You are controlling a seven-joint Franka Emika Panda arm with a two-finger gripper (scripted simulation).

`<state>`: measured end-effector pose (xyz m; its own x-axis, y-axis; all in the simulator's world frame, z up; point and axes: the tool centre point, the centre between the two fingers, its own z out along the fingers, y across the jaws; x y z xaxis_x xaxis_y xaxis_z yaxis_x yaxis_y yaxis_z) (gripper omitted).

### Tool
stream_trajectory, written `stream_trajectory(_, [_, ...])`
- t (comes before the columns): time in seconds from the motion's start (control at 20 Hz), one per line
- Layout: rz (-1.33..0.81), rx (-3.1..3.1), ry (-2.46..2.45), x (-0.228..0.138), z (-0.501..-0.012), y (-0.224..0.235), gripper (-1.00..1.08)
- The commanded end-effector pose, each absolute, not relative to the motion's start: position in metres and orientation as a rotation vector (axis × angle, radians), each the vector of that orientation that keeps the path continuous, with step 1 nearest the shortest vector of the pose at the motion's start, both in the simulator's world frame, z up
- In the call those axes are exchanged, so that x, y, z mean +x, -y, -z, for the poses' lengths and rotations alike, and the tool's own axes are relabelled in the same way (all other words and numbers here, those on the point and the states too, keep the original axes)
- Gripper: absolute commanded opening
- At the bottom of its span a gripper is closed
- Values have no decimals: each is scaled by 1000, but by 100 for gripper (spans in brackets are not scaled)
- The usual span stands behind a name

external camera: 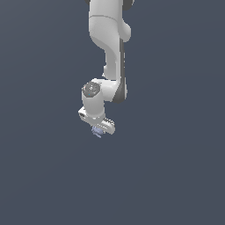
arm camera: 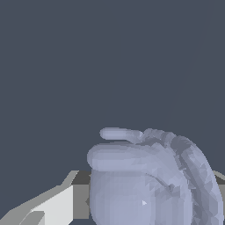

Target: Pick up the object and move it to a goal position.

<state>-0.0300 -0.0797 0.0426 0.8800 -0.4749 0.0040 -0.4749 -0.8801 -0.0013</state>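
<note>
I see white arm (external camera: 109, 48) coming down from top centre of exterior frame, wrist bent toward lower left of centre. Gripper (external camera: 99, 131) just below frame centre, pointing down. Object (external camera: 96, 132), pale lavender-blue and lumpy, pokes out under gripper there. Wrist cam: object (arm camera: 149, 180) fills lower right, pressed against finger (arm camera: 52, 206) at lower left. I read fingers clamped on object.

Object (external camera: 96, 131) between the end effector (external camera: 99, 130) fingers, under the arm (external camera: 110, 48).
</note>
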Motion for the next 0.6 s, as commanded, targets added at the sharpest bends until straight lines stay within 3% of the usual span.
stream_trajectory(0.0, [23, -3043, -782, -26, -47, 82, -100])
stream_trajectory(0.55, [290, -2984, -989, 33, -129, 113, -100])
